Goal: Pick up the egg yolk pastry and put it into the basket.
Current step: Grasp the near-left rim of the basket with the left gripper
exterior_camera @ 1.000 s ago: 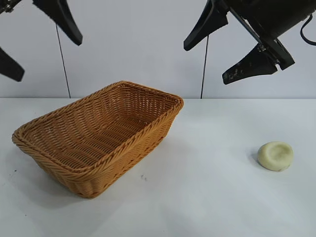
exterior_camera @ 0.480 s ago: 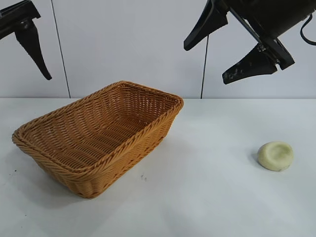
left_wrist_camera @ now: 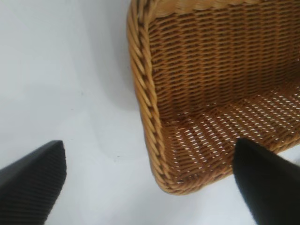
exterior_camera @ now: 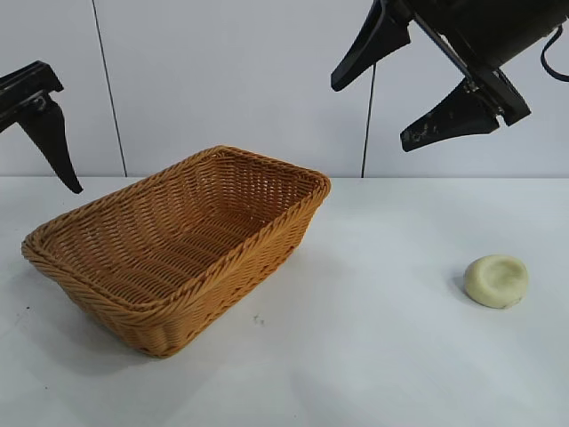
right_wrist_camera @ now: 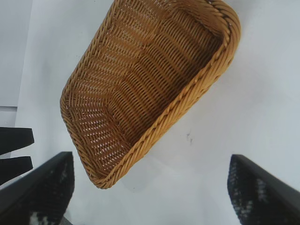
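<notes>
Looking across your white table [exterior_camera: 373,356], you find the egg yolk pastry [exterior_camera: 496,281] lying alone at the right, well apart from the basket [exterior_camera: 133,307] at the left. Your right gripper [exterior_camera: 411,84] hangs high between them, fingers spread and holding nothing. Your left gripper [left_wrist_camera: 150,185] hovers at the basket's far-left corner, also spread wide and holding nothing.

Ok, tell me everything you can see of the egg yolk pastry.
The egg yolk pastry is a small, pale yellowish-cream round puck with a smooth matte surface and a shallow dimple on top. It lies flat on the white table, well apart from the wicker basket, at the right side. Nothing touches it but the table.
</notes>
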`<state>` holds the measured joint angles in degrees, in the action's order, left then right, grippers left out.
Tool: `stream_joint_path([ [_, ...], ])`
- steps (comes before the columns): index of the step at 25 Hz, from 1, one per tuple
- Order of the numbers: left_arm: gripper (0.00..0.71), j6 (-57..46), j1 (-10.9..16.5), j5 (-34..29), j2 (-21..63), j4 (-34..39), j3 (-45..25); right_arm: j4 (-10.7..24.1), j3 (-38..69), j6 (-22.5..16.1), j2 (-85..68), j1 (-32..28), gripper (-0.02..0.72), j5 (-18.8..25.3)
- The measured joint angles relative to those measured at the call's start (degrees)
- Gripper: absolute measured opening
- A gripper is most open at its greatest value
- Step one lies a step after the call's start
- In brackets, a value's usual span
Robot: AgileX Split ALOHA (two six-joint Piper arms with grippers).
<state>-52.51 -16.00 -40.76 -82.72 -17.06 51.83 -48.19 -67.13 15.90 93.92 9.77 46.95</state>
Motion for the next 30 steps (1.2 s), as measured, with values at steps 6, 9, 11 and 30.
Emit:
stream_joint_path([
  [6,0.692,-3.8,-5.5,3.9,-1.9,0.4,0.0,0.0,0.0,0.0,0.0,0.0,0.635,-0.1],
  [9,0.692,-4.3,-6.5,4.2,-5.6,0.8,0.0,0.0,0.0,0.0,0.0,0.0,0.635,-0.1],
  [11,0.692,-4.6,-6.5,4.6,-7.7,1.3,0.0,0.0,0.0,0.0,0.0,0.0,0.635,-0.1],
  [30,0.666,-6.6,-4.4,17.4,-21.1,1.9,0.0,0.0,0.0,0.0,0.0,0.0,0.635,-0.1],
])
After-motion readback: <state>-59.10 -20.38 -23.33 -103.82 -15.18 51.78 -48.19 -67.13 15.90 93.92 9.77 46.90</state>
